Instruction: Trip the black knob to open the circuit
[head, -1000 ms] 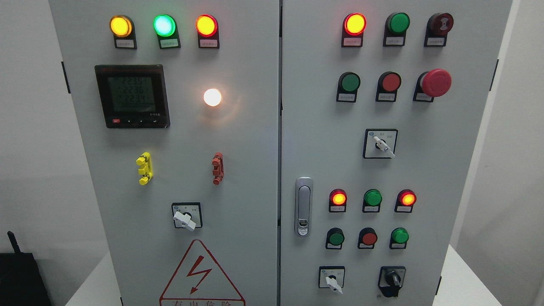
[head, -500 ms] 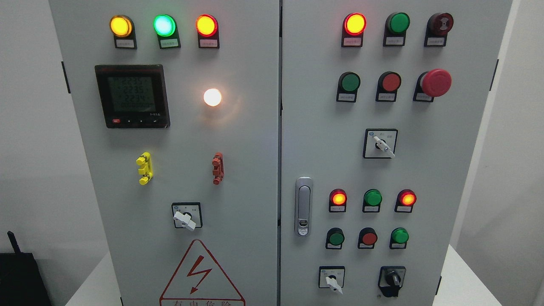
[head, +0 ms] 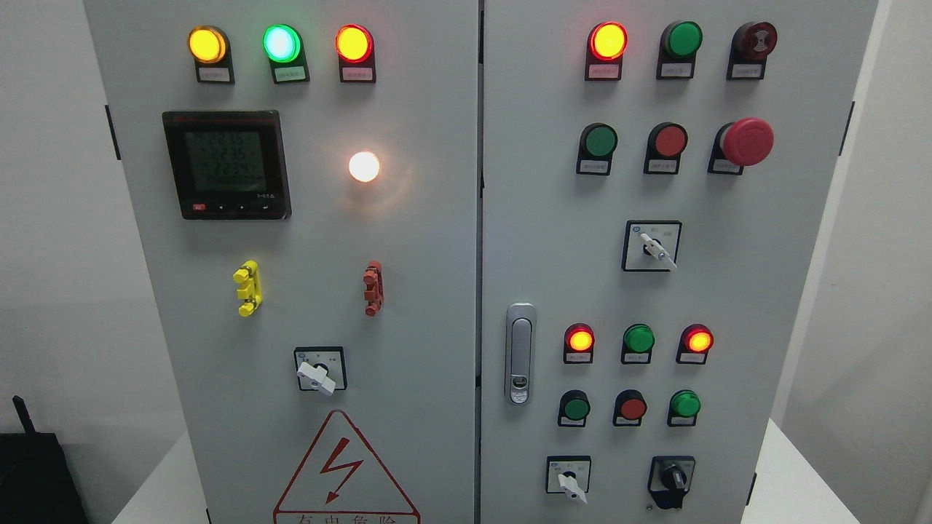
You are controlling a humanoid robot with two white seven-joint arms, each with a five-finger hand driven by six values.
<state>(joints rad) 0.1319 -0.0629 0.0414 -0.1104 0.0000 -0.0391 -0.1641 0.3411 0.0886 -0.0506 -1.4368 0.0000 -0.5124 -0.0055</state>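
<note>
The black knob sits at the lower right of the right cabinet door, on a black plate, its pointer standing roughly upright. Above it, two red lamps are lit and a green lamp between them is unlit. Neither of my hands nor any arm shows in the head view.
A grey two-door control cabinet fills the view. White-handled selector switches sit beside the knob, higher on the right door and on the left door. A red mushroom stop button, a door latch and a meter also show.
</note>
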